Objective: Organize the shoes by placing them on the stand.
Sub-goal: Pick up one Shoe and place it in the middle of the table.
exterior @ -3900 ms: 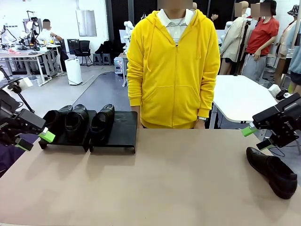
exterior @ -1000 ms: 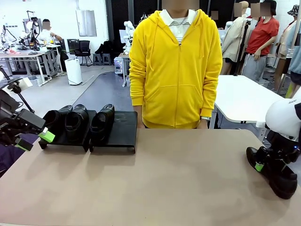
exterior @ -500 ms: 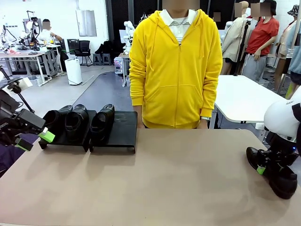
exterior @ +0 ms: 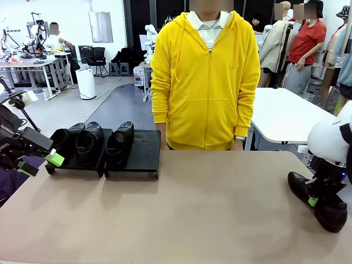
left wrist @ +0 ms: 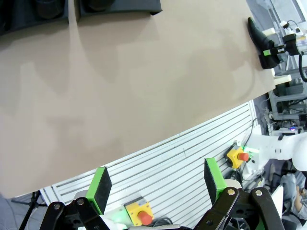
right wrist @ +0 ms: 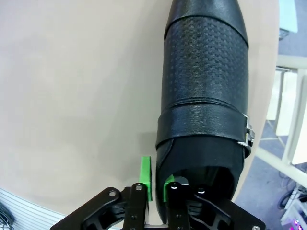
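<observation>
A black loafer (exterior: 331,215) lies at the table's right edge. My right gripper (exterior: 313,201) comes down on it from above. In the right wrist view the green pads (right wrist: 145,184) pinch the side wall of the shoe (right wrist: 206,96) by its heel opening, one finger outside and one inside, so my right gripper (right wrist: 156,188) is shut on it. Three more shoes (exterior: 89,137) stand on the black stand (exterior: 144,146) at the far left. My left gripper (exterior: 39,164) hangs open and empty near the stand's left end, its pads (left wrist: 100,184) wide apart over the table's near edge.
A person in a yellow hoodie (exterior: 204,82) stands at the far side, hands out of sight behind the table edge. The stand's right tray holds one shoe (exterior: 120,140) on its left half. The tan tabletop (exterior: 192,209) lies bare between stand and loafer.
My right gripper has closed on the loafer's side wall at the heel end, its green pad shifting slightly right. The left arm, the stand and the person have not moved.
</observation>
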